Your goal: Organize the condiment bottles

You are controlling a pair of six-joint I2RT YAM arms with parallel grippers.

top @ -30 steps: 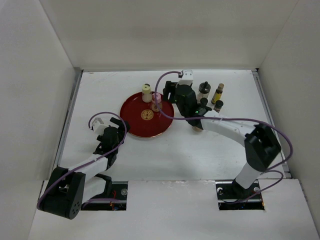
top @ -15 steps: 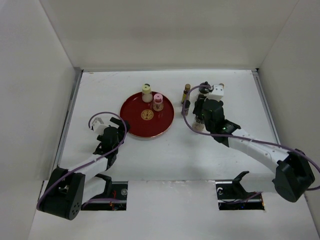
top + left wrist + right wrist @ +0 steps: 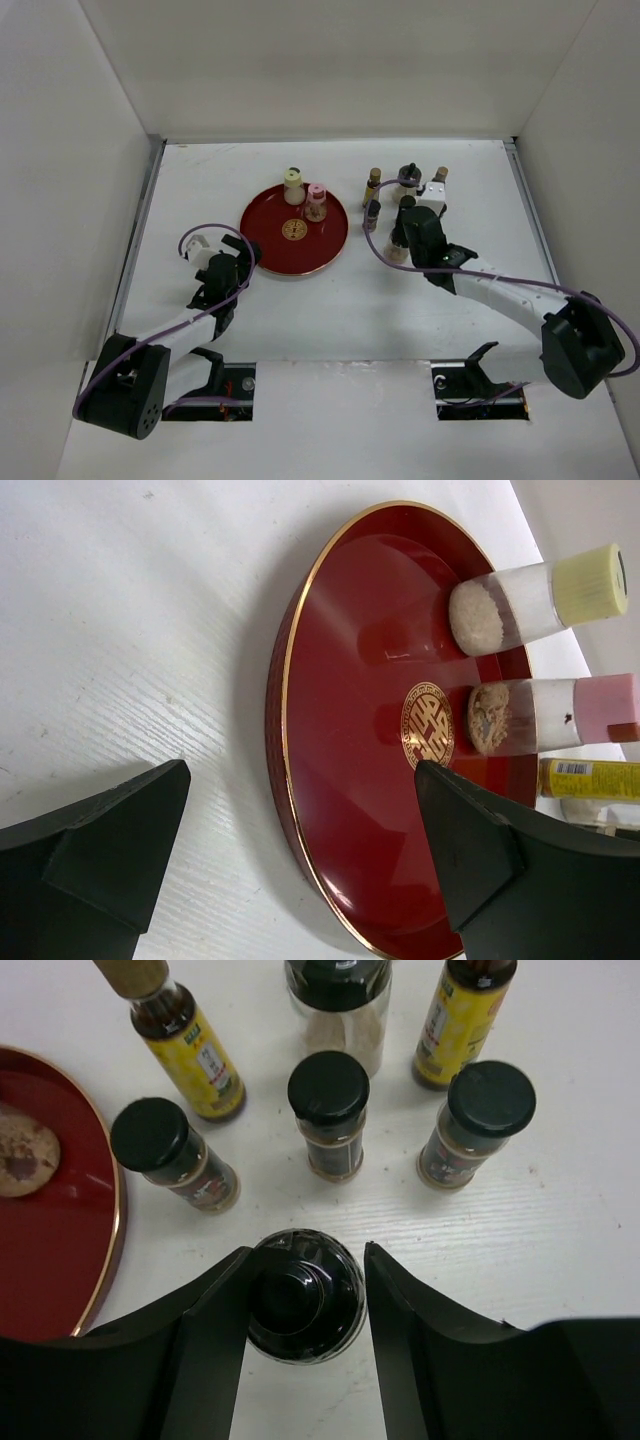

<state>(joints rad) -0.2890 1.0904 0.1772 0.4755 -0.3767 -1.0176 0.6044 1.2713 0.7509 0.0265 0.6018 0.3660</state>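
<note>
Right of the red tray [image 3: 50, 1260], the right end effector [image 3: 307, 1260] brackets a black-capped bottle [image 3: 305, 1305], grip impossible to tell, with six more bottles [image 3: 328, 1110] crowding just beyond.

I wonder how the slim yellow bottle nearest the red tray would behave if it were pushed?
The slim yellow bottle stands tall on a narrow base, so a push near its cap would probably tip it. Being round, it would likely roll once down. The black-capped jar just beside it might get knocked too.

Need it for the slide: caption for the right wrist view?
Right jaws flank a black-capped bottle; six more bottles stand beyond, red tray rim at left.
</note>
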